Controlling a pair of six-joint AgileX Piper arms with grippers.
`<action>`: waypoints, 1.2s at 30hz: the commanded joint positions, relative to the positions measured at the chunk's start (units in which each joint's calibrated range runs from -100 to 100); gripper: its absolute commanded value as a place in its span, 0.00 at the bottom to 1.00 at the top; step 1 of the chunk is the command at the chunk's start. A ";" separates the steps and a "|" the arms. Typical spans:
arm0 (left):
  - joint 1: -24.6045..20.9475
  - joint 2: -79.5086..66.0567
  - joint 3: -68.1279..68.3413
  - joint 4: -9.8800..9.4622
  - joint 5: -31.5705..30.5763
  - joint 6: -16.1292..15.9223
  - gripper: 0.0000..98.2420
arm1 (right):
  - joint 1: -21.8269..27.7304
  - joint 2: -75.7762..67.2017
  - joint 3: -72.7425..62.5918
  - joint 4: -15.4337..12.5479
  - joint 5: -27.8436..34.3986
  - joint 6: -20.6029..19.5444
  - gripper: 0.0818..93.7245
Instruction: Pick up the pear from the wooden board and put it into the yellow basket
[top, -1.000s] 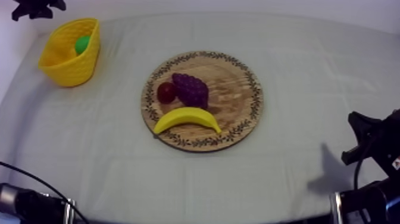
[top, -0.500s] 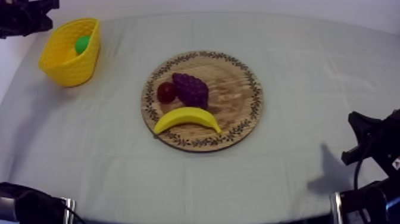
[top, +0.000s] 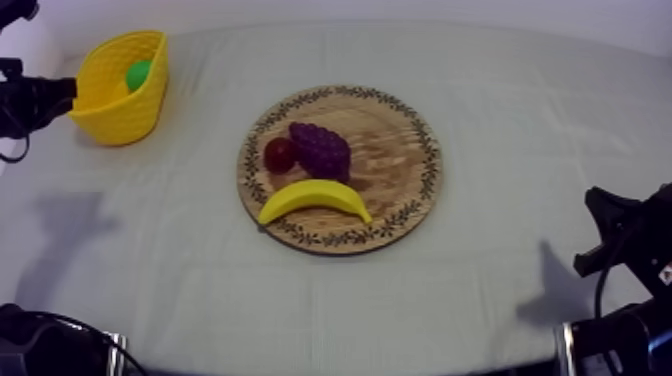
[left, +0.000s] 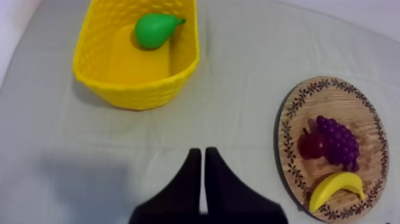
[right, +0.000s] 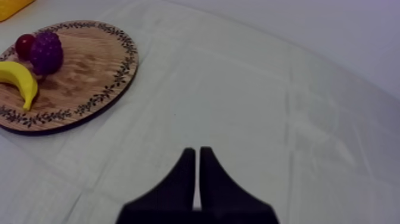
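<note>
While the pear (top: 138, 74) lay in the yellow basket (top: 118, 120) at the frame's upper left, the left gripper (left: 199, 151) beside it and the right gripper (right: 197, 149) at the right edge were both pressed together, empty.

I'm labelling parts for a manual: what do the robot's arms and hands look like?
The left arm and right arm are black and angular. The left hand and right hand each have two matte black fingers, broad at the base, tapering to slim tips.
</note>
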 joint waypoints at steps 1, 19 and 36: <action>-0.01 -6.07 4.53 -0.19 -0.14 0.15 0.00 | 0.00 -0.04 -0.05 0.01 0.02 0.04 0.00; -1.32 -39.56 32.51 4.72 -7.28 -16.16 0.00 | 0.00 -0.04 -0.05 0.01 0.02 0.02 0.00; -2.15 -57.44 46.12 7.58 -10.97 -19.88 0.00 | 0.00 -0.04 -0.05 0.01 0.02 0.03 0.00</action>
